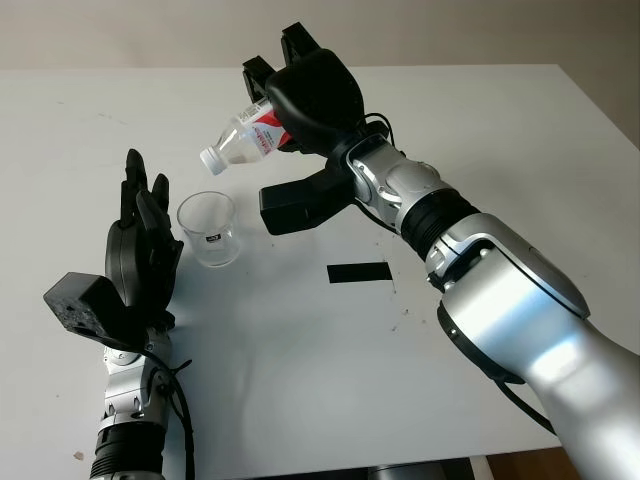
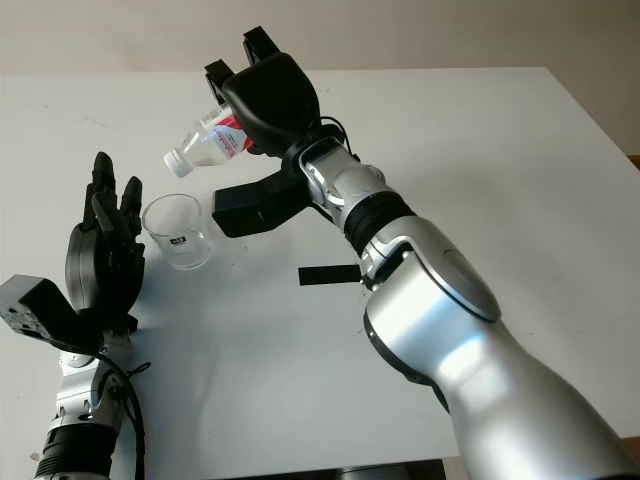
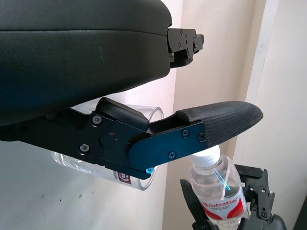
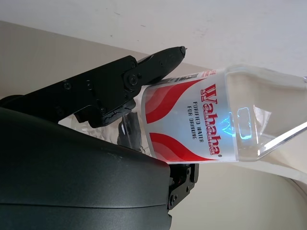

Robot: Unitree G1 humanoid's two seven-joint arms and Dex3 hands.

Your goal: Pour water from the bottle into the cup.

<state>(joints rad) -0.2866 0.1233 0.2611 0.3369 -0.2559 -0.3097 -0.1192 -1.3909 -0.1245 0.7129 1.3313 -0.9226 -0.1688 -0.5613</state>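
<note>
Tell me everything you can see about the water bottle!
The bottle is small, clear plastic with a white cap still on and a red-and-white label reading "Wahaha purified water for drinking". The right hand grips it around the label and holds it in the air, tilted with its neck pointing down toward the clear cup standing on the white table. No water is coming out.
</note>
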